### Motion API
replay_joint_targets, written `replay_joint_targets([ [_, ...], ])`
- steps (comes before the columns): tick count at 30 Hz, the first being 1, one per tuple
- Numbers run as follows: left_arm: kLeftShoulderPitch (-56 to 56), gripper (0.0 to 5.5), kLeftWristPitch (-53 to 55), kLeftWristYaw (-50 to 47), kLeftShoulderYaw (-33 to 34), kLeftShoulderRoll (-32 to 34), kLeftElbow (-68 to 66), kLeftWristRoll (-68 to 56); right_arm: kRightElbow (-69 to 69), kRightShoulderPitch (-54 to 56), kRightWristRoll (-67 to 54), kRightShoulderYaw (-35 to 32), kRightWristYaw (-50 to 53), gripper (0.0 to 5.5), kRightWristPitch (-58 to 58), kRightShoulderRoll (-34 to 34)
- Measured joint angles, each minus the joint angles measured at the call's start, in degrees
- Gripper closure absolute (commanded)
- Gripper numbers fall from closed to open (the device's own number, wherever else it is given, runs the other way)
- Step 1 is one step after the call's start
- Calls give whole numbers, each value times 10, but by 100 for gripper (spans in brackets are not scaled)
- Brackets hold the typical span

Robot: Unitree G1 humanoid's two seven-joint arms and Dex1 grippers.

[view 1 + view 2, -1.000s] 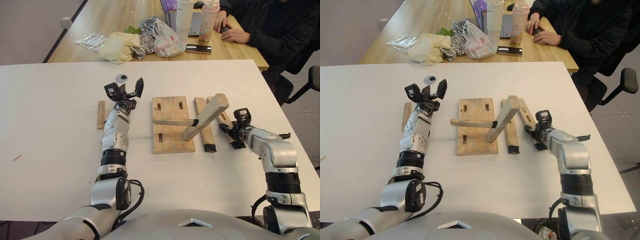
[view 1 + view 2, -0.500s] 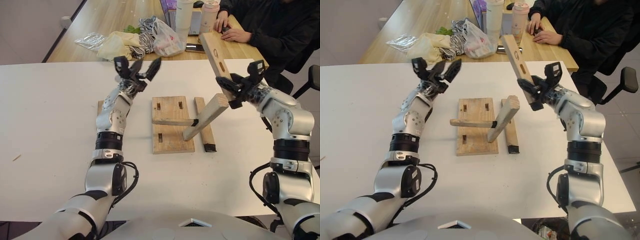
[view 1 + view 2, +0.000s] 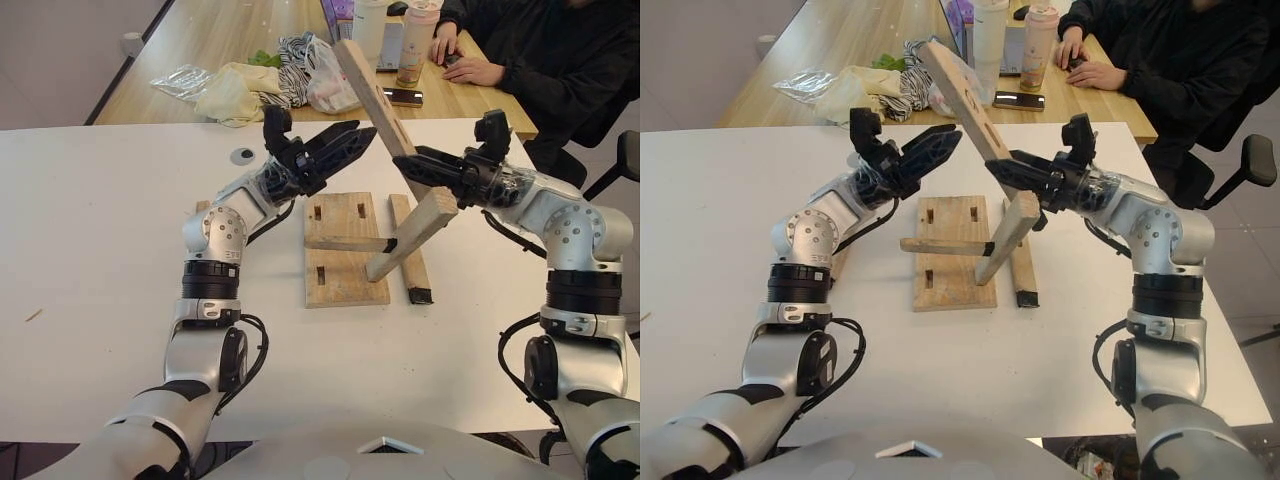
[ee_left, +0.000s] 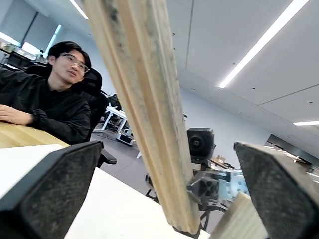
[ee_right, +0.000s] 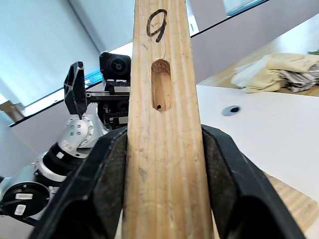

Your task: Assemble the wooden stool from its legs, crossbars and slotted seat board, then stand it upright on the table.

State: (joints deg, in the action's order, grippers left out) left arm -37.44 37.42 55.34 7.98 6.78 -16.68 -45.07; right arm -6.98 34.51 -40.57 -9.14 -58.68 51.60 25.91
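One seat board [image 3: 340,285] lies flat in the middle of the white table [image 3: 100,250], and three of its slots can be seen. There are three legs. One leg [image 3: 412,232] stands tilted on the right side of the seat board, with its top leaning toward the right edge of the table. One crossbar [image 3: 345,243] sticks out of this leg and points toward the left edge, just above the board. A second leg [image 3: 415,280] lies flat on the table, just beside the right side of the board, and has a black end toward the near edge. The third leg [image 3: 375,100] is up in the air over the far right part of the board. It is tilted, with its top toward the far edge of the table. The right gripper [image 3: 432,165] holds this leg near its lower end, with one finger pressed on each side of the wood. The left gripper [image 3: 318,138] is up in the air too, over the far left part of the board. Its two fingers are spread wide. From the left wrist, the raised leg sits between the two pads [image 4: 50,189], and there is a gap on each side. One more small flat piece of wood [image 3: 201,209] lies on the table left of the board, mostly hidden by the left arm. One small round disc [image 3: 241,156] lies near the far edge.
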Motion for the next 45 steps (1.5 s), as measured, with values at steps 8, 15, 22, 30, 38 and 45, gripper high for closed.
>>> replay_joint_targets([
  [8,0,85,10,8,-23,-7,0,0,-19,19,-18,14,-37,348,36,1],
  [15,0,198,11,8,-22,-13,0,-3,-25,20,-18,32,-47,348,51,18],
  [22,1,305,18,9,-19,-16,3,-12,-27,21,-37,29,-50,348,66,18],
  [30,2,345,25,8,-9,-27,12,-28,-48,43,-65,29,-56,348,97,18],
  [38,2,346,16,0,-6,-32,11,-27,-70,52,-69,29,-55,348,101,16],
  [45,2,347,-11,1,-14,-30,10,-9,-78,53,-65,29,-48,275,92,16],
])
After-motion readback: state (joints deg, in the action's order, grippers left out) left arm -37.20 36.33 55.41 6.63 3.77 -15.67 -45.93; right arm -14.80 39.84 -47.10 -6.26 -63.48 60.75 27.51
